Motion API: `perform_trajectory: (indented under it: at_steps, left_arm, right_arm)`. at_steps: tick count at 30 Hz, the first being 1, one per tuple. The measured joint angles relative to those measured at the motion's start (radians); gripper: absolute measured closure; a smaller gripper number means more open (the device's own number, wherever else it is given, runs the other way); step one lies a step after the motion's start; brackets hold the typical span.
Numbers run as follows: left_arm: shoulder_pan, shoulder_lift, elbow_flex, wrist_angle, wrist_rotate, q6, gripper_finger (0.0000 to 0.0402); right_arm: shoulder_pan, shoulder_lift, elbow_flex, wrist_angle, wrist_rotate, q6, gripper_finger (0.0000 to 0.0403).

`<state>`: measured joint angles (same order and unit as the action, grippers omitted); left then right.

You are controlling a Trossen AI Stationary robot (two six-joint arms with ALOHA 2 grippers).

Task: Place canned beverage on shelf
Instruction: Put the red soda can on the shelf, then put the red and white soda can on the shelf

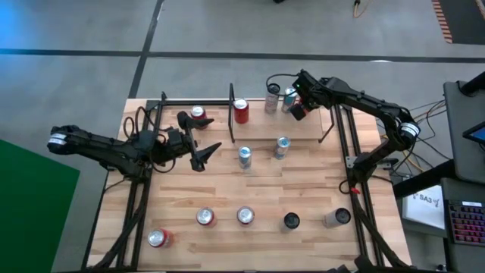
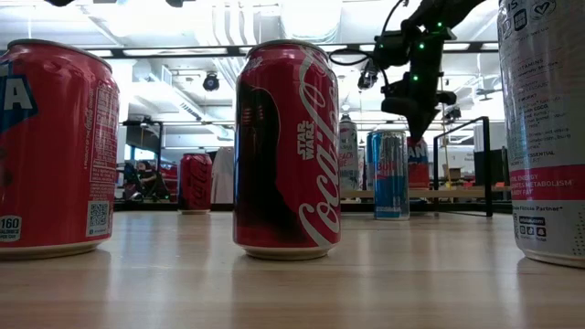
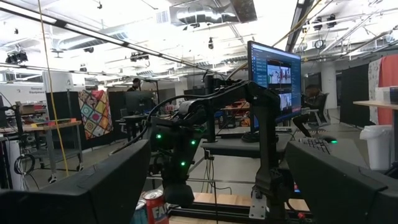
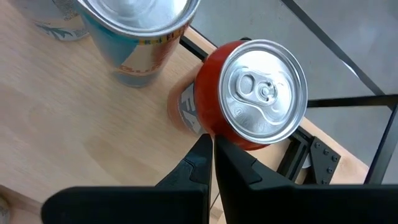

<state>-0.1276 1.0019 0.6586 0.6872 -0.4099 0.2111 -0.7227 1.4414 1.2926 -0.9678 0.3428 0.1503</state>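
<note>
Red aluminium can with a silver pull-tab top (image 4: 258, 93) stands upright on the shelf, a light-wood board in a thin black metal frame (image 1: 311, 129) at the far edge of the plank tabletop (image 1: 265, 189). It sits near the frame's corner post, just beside a taller teal-and-silver can (image 4: 140, 31). The right gripper (image 4: 211, 155) hovers right above the red can with its fingers pressed together and nothing between them, not touching it, so the can stands on its own and to me this placement looks done. I can't tell why the fingers are closed. It may be to keep them narrow between close-packed cans, since a lift straight up should clear both neighbours. A sideways sweep is the risk: it could tip either can. The left gripper (image 1: 203, 157) waits high over the table's left half, fingers spread wide and empty, next to another red can (image 1: 198, 115) and well apart from the shelf, which keeps it out of the right arm's path. More stock is left on the tabletop: two slim silver-blue cans (image 1: 245, 157) just in front of the shelf, and a row of mixed cans (image 1: 245, 216) along the near edge. That row is probably staged within easy reach for the next picks.
</note>
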Motion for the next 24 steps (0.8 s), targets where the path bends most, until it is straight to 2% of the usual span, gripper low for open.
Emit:
perform_trajectory:
  at_steps: [6,13,16,24]
  left_arm:
    - [0.000,0.000,0.000,-0.002,0.000,0.000,0.0043]
    - [0.000,0.013,0.000,-0.032,0.021,-0.040,0.0043]
    - [-0.006,0.033,0.000,-0.035,0.059,-0.049,0.0043]
    - [-0.024,0.061,0.000,-0.040,0.061,-0.088,0.0043]
  right_arm:
    - [0.001,-0.005,0.010,-0.016,-0.002,-0.019,0.0394]
    - [0.053,-0.072,0.051,-0.080,-0.003,0.023,0.0394]
    - [0.102,-0.120,0.056,-0.092,-0.009,0.050,0.0394]
    - [0.292,-0.240,0.055,-0.106,-0.011,0.141,0.0394]
